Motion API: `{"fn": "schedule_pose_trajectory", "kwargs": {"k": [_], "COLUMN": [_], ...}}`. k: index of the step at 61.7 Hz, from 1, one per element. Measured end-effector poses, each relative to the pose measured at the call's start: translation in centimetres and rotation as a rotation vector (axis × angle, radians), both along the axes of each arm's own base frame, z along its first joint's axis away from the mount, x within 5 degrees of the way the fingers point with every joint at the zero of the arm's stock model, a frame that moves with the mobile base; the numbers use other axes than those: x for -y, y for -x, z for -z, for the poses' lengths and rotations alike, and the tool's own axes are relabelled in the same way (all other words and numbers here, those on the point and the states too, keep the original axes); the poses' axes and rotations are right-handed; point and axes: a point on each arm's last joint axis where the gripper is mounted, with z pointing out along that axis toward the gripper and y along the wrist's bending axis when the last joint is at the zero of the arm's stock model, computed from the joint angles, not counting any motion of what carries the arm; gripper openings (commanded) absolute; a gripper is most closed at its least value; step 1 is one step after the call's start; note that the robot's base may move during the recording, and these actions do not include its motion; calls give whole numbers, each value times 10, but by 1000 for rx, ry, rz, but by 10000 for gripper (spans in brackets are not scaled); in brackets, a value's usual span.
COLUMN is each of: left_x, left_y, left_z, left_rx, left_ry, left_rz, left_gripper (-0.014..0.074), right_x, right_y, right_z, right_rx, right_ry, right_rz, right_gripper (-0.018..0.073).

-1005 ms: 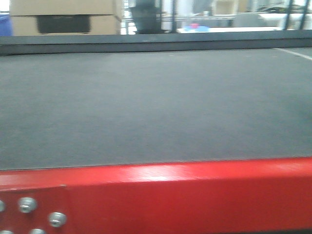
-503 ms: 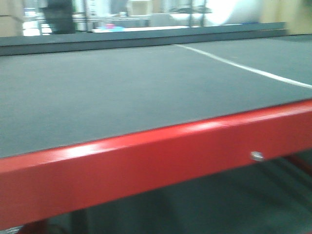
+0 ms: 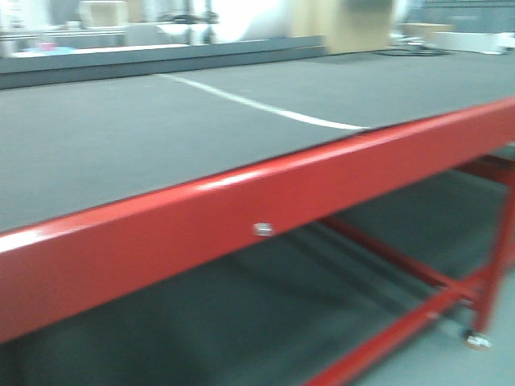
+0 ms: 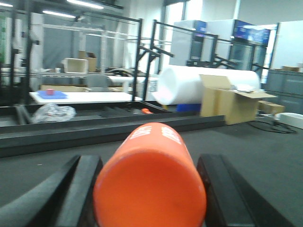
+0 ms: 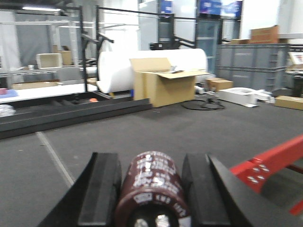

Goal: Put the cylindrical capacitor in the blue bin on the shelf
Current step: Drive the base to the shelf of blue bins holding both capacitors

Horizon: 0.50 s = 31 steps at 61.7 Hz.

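Observation:
In the right wrist view a dark brown cylindrical capacitor (image 5: 154, 187) with white print and metal terminals lies lengthwise between the black fingers (image 5: 102, 189), and my right gripper (image 5: 152, 168) is shut on it. In the left wrist view my left gripper (image 4: 149, 165) is shut on an orange cylinder (image 4: 151, 194) with white lettering, which fills the gap between the fingers (image 4: 85, 184). Both grippers hover over the grey mat. The blue bin and the shelf are in view. Neither gripper shows in the front view.
A red-framed table (image 3: 265, 201) with a grey mat (image 3: 121, 137) and a white line (image 3: 257, 104) runs slantwise ahead, with red legs (image 3: 418, 314) at the lower right. Beyond it stand a cardboard box (image 5: 161, 85), a white roll (image 5: 118, 68) and black racks (image 4: 142, 52).
The front view has swung to the right: the table's red edge now slants, the white line has slid left, and the table's legs and the floor have come into view.

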Motion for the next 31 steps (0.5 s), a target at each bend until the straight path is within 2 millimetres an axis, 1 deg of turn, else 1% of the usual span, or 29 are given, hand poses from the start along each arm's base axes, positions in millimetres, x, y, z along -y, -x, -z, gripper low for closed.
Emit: {"fn": "schedule_pose_trajectory", "kwargs": {"k": [31], "left_x": [0], "left_y": [0], "left_z": [0], "left_rx": [0], "left_ry": [0], "left_rz": [0], "left_gripper": [-111], "right_x": [0], "right_y": [0], "right_z": [0], "right_rx": [0], "right_ry": [0], "right_rz": [0], "right_gripper": [-168]}}
